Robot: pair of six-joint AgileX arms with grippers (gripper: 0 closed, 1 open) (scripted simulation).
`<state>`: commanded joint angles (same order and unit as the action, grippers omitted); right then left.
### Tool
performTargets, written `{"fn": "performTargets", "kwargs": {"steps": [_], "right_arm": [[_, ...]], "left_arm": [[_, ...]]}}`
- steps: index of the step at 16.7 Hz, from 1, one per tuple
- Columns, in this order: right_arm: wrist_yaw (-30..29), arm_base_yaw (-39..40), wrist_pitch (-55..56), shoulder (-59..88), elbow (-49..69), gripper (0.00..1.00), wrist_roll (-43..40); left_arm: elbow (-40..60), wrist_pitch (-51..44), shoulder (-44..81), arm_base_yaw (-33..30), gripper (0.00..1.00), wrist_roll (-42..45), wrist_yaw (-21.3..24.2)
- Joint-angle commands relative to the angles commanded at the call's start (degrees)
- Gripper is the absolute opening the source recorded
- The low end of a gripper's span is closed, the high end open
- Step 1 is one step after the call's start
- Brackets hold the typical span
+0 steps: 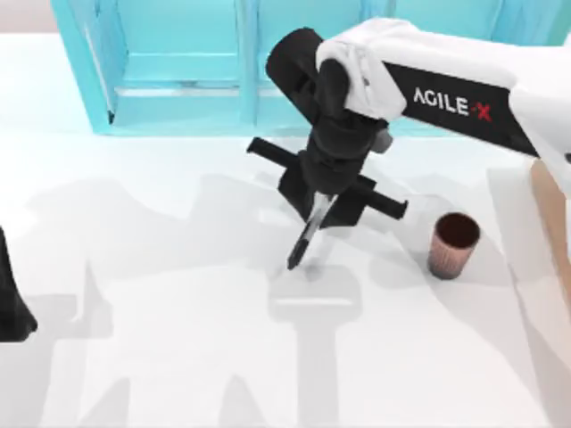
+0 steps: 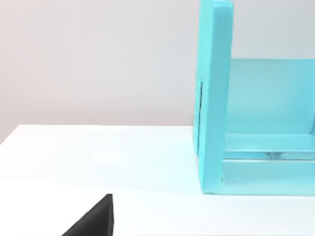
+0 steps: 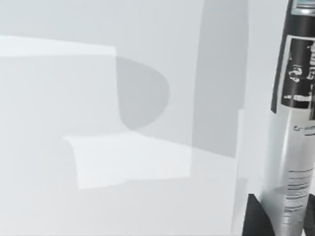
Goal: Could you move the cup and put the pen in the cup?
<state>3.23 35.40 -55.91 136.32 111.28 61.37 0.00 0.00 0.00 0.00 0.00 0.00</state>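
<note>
My right gripper [image 1: 323, 207] hangs over the middle of the table, shut on the pen [image 1: 306, 234], which slants down to the left with its black tip just above the tabletop. Up close in the right wrist view, the pen's [image 3: 295, 142] grey-white barrel carries printed text. The copper-brown cup [image 1: 453, 245] stands upright on the table to the right of the gripper, apart from it. My left arm [image 1: 11, 299] is parked at the table's left edge.
A turquoise shelf unit [image 1: 223, 62] stands along the back of the table and appears in the left wrist view as a shelf unit [image 2: 216, 98]. A tan wooden box [image 1: 555, 223] sits at the right edge. Open white tabletop lies in front.
</note>
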Motion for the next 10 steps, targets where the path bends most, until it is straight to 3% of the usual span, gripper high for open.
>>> {"fn": "performTargets", "kwargs": {"steps": [6, 10], "right_arm": [[-0.6, 5.1, -4.4, -16.3, -10.0, 0.00, 5.0], [-0.8, 6.4, -5.6, -19.2, -12.5, 0.00, 6.3]], "left_arm": [[0.0, 0.0, 0.0, 0.0, 1.00, 0.0, 0.0], [0.0, 0.0, 0.0, 0.0, 1.00, 0.0, 0.0]]}}
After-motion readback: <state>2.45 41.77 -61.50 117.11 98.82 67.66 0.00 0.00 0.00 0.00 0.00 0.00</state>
